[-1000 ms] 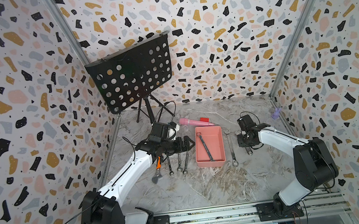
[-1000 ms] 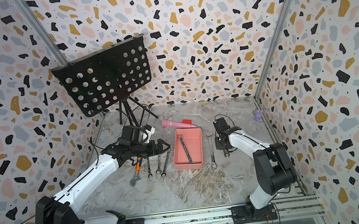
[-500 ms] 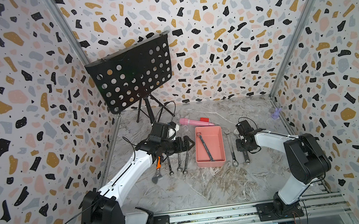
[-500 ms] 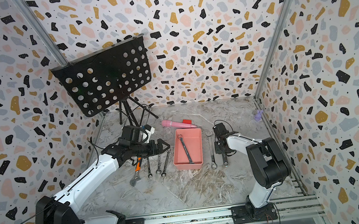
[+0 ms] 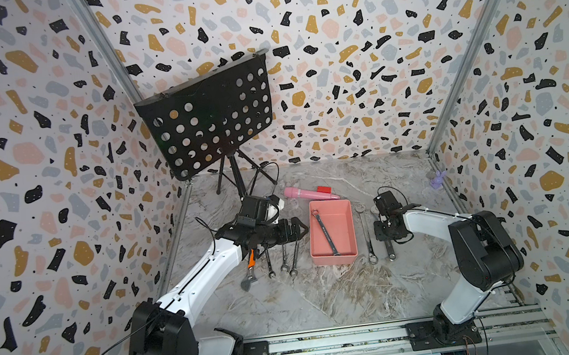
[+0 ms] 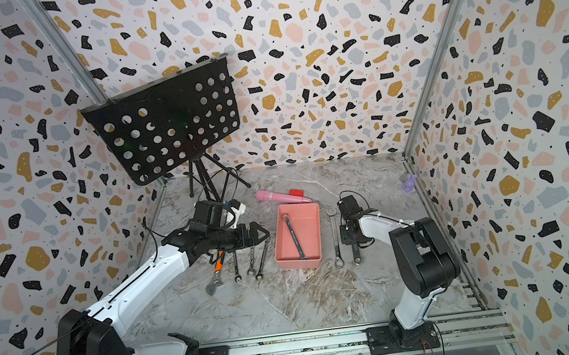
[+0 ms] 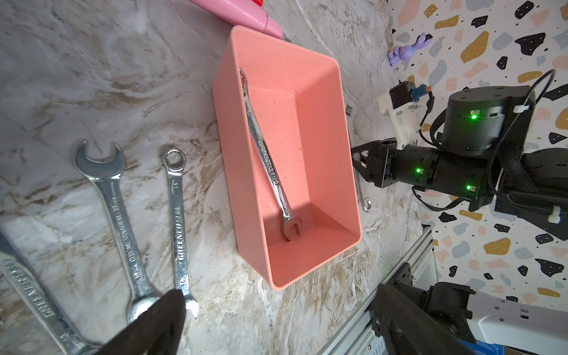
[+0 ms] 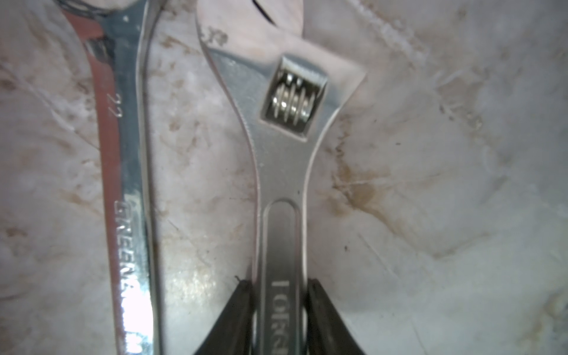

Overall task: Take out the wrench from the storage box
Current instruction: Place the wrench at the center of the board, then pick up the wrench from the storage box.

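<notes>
A silver wrench (image 5: pixel 325 232) (image 6: pixel 295 235) (image 7: pixel 267 159) lies slantwise inside the salmon-pink storage box (image 5: pixel 341 223) (image 6: pixel 309 230) (image 7: pixel 307 123). My left gripper (image 5: pixel 301 230) (image 6: pixel 264 234) (image 7: pixel 279 302) hovers open just left of the box with nothing in it. Right of the box, my right gripper (image 5: pixel 387 241) (image 6: pixel 353 245) (image 8: pixel 280 285) is low over the table. Both its fingers press the handle of a silver adjustable wrench (image 8: pixel 282 153) (image 5: pixel 390 252), which lies flat on the marble.
A long combination wrench (image 5: pixel 366 234) (image 8: pixel 129 184) lies between the box and the adjustable wrench. Three wrenches (image 5: pixel 283 258) and an orange-handled one (image 5: pixel 250 273) lie under my left arm. A pink stick (image 5: pixel 308 194) lies behind the box. A music stand (image 5: pixel 211 121) stands at the back left.
My right arm has come down and the adjustable wrench now lies on the table beside the combination wrench. The left arm and the box have not moved.
</notes>
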Robot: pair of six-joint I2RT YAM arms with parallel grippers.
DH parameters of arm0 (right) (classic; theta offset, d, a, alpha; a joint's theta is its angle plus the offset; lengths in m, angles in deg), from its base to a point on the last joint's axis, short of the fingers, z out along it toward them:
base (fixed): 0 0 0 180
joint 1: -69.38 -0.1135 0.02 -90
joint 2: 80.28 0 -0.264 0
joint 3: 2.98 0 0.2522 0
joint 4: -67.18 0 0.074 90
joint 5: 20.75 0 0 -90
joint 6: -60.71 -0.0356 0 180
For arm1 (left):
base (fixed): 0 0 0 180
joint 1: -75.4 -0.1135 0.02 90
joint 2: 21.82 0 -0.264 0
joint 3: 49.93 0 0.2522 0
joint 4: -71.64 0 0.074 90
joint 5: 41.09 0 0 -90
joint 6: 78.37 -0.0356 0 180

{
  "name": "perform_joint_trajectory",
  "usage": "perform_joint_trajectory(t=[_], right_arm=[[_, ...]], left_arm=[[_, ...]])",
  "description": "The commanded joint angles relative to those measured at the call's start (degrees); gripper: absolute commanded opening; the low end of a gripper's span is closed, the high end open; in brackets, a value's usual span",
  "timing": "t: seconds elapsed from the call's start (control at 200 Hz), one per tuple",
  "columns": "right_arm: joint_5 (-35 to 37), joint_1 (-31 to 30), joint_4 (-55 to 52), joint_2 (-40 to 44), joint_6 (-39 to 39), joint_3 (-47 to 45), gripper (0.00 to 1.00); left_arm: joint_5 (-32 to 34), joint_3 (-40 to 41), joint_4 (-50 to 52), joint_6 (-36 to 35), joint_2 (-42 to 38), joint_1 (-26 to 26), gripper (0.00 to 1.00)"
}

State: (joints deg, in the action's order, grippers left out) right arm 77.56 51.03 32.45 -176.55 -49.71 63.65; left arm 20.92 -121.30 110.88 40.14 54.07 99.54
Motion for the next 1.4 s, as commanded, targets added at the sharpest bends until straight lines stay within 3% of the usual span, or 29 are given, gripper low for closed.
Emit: perform_joint_trajectory(t=[0.0, 0.345, 0.511, 0.771, 1.021, 1.397], right_arm=[[-1.3, 0.1, -4.0, 0.8, 0.8, 0.7, 0.43], [-5.7, -0.9, -14.7, 10.8, 0.0, 11.5, 0.47], [-5.9, -9.1, -18.6, 12.0, -3.6, 18.9, 0.48], [-8.0, -20.7, -13.1, 3.7, -4.7, 24.5, 0.57], [-8.3, -21.3, -8.0, -8.5, -1.5, 27.2, 0.57], [-9.9, -21.6, -1.5, -16.5, -1.9, 28.1, 0.52]], left_arm=[[0.3, 0.7, -1.1, -1.4, 0.2, 0.2, 1.0], [1.4, -1.0, 1.0, -3.1, -0.5, 0.0, 1.0], [2.0, -1.8, 2.7, -4.2, -0.9, -0.9, 1.0], [1.9, -1.9, 3.8, -5.0, -2.0, -3.4, 1.0], [1.9, 0.4, 4.0, -4.9, -3.4, -3.9, 1.0], [2.1, 1.1, 4.1, -5.0, -3.6, -4.2, 1.0]])
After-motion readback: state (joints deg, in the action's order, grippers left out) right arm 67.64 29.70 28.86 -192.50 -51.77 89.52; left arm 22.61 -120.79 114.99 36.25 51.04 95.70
